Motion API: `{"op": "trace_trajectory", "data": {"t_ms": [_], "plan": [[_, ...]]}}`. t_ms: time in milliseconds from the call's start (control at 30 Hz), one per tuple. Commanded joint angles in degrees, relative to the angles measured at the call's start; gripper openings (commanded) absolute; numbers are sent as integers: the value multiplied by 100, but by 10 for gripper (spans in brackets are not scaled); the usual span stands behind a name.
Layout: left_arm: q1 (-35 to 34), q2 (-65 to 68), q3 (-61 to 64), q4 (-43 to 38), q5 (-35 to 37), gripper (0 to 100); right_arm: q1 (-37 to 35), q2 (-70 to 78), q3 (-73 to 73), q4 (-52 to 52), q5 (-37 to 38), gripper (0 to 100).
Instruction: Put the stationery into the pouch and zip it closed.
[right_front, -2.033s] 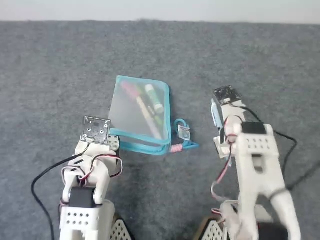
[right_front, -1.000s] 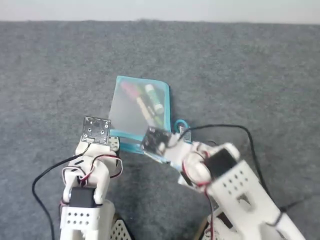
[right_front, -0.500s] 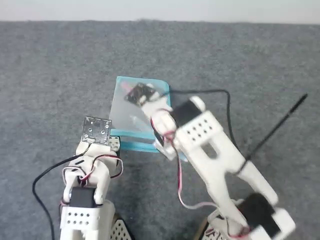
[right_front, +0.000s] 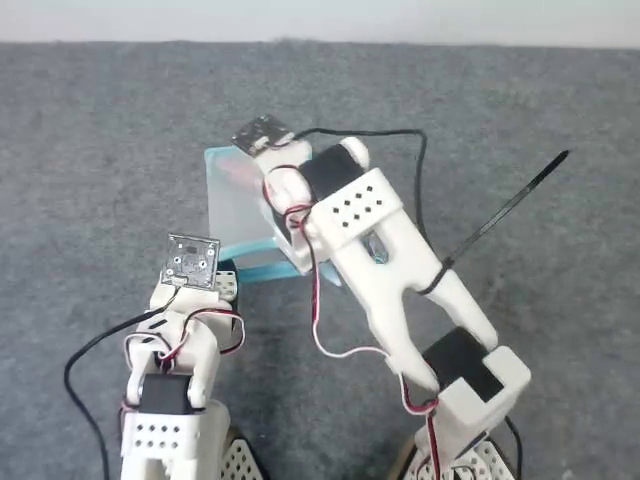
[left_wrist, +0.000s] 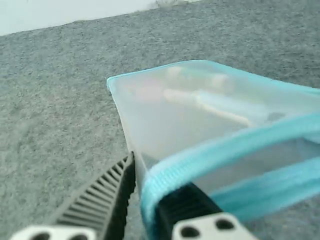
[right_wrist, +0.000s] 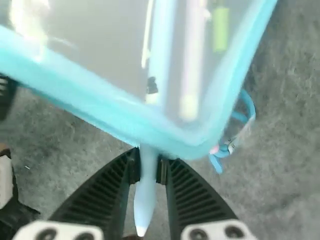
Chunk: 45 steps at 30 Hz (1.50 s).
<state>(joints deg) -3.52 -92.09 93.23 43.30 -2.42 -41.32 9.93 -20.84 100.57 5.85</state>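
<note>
Resting on grey carpet (right_front: 520, 120): pouch (right_front: 235, 210); pale wall (right_front: 320, 20) bkgd.

Translucent pouch (left_wrist: 165, 125) with stationery (left_wrist: 210, 102), zipper edge (left_wrist: 200, 156) in left end effector (left_wrist: 145, 182)

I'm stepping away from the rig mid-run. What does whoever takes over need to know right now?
Left gripper: shut on the zipper edge of the translucent teal-edged zip pouch, near a corner.
Right gripper: shut on the pale blue pen, whose front end appears to sit in the pouch mouth.
Done: other coloured stationery lies inside.
Left to do: push the pen fully in, release it, then zip the pouch closed.
</note>
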Motion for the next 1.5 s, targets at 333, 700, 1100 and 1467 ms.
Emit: {"op": "trace_trajectory", "data": {"t_ms": [333, 700, 1100, 1467], "plan": [[18, 44, -66, -202, 70, 12, -453, -189, -651, 224, -44, 229], [-141, 44, -84, -211, 79, 12, 356, -2211, 624, -66, 422, 105], [-132, 44, -92, -211, 79, 12, 101, -5763, 6400, -2589, 1521, 9], [-132, 44, -92, -211, 79, 12, 13, -5209, 6523, -3723, 1152, 8]]}}
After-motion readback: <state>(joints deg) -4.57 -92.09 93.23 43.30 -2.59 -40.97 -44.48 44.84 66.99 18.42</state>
